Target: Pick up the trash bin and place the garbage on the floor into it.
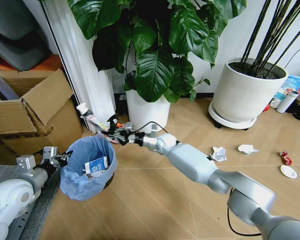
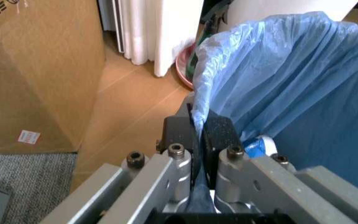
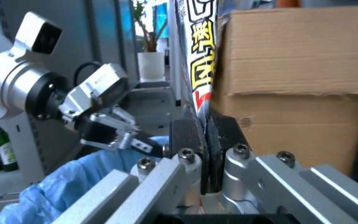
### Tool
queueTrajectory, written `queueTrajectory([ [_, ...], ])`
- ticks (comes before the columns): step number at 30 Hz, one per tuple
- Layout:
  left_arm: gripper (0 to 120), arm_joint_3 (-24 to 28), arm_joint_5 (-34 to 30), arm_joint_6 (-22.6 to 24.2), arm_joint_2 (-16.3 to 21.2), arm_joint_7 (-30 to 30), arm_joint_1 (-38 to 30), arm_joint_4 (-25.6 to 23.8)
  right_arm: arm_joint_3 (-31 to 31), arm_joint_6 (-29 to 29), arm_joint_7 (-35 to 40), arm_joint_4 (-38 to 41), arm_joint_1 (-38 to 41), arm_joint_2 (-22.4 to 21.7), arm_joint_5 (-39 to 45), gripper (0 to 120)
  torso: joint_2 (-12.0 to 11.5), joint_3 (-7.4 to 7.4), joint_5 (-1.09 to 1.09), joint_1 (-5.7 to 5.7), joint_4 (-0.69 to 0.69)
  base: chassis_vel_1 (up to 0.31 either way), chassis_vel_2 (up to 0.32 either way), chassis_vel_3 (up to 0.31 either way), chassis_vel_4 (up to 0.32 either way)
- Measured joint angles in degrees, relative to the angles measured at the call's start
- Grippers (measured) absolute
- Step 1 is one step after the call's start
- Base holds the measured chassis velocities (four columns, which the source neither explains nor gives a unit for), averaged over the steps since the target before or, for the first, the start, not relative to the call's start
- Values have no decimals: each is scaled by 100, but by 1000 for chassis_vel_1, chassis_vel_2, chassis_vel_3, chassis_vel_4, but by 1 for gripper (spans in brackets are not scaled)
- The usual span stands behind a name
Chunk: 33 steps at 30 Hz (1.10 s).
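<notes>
Left pincer (image 1: 61, 159): closed tight on the rim of the trash bin (image 1: 87, 170); in the left wrist view its fingers (image 2: 180, 133) clamp the blue bag edge.
Trash bin: just beside the left pincer, on its right, on the floor; a blue-white box (image 1: 96, 165) lies inside.
Right pincer (image 1: 115, 131): closed on a flattened tube (image 1: 92, 119), above the bin's far rim; the tube sticks up and away from its fingers (image 3: 188, 135).
Cardboard box (image 1: 27, 112): behind the left pincer.
Garbage left on floor: paper wad (image 1: 219, 153), white scrap (image 1: 247, 148), red wrapper (image 1: 286, 158), white lid (image 1: 288, 171), all well to the right of the right pincer.
</notes>
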Motion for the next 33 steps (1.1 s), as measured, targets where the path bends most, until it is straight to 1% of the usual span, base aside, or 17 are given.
queueTrajectory([
  [5,0,-11,-23,0,9,8,-32,21,-256,-21,43,-92,28,126,7,0,0,0,1,0,2,0,0,0,0],
  [7,0,-36,-36,0,11,9,-39,32,-335,-31,75,-92,41,130,-3,5,0,0,2,0,1,0,0,0,0],
  [8,0,-36,-36,0,11,9,-39,32,-335,-31,75,-92,41,130,-3,5,0,0,2,0,1,0,0,0,0],
  [10,0,-75,-47,0,20,13,-38,46,-394,-51,82,-94,79,114,-17,16,0,0,3,0,1,0,0,0,0],
  [12,0,-83,-50,0,24,15,-39,54,-406,-54,82,-94,88,105,-20,17,0,0,4,0,1,0,0,0,0],
  [14,0,-115,-63,0,28,18,-47,67,-439,-60,82,-95,107,55,-26,30,0,0,3,0,2,0,0,0,0],
  [17,0,-154,-81,0,29,20,-51,68,-468,-62,80,-103,108,9,-32,37,0,0,4,0,2,0,0,0,0],
  [18,0,-176,-88,0,28,20,-51,69,-483,-62,78,-111,102,-26,-34,44,0,0,4,0,2,0,0,0,0],
  [20,0,-199,-96,0,28,21,-49,69,-499,-61,77,-111,83,-63,-36,47,0,0,4,0,2,0,0,0,0],
  [22,0,-249,-108,0,28,24,-24,67,-481,-47,82,-112,18,-141,-41,56,0,0,3,0,2,0,0,0,0],
  [23,0,-296,-111,0,28,27,10,58,-407,-41,98,-108,-27,-193,-48,62,0,0,4,0,2,0,0,0,0],
  [24,0,-296,-111,0,28,27,10,58,-407,-41,98,-108,-27,-193,-48,62,0,0,4,0,2,0,0,0,0],
  [25,0,-374,-114,0,23,34,67,38,-235,-34,170,-108,-101,-274,-128,68,0,-1,4,0,2,0,0,0,0],
  [28,0,-546,-110,-1,-38,49,198,-1,249,-53,487,-163,-377,-439,-450,80,0,-1,5,0,3,0,0,0,0],
  [30,0,-574,-107,-2,-52,49,217,-6,303,-57,539,-167,-419,-467,-471,84,0,-1,4,0,3,0,0,0,0],
  [31,0,-637,-102,-4,-94,55,273,-32,488,-20,887,-163,-612,-590,-558,88,0,-1,5,0,3,0,0,0,0],
  [33,0,-687,-86,-9,-183,61,314,-60,914,343,1717,-167,-1074,-825,-912,97,0,0,5,0,1,0,0,0,0],
])
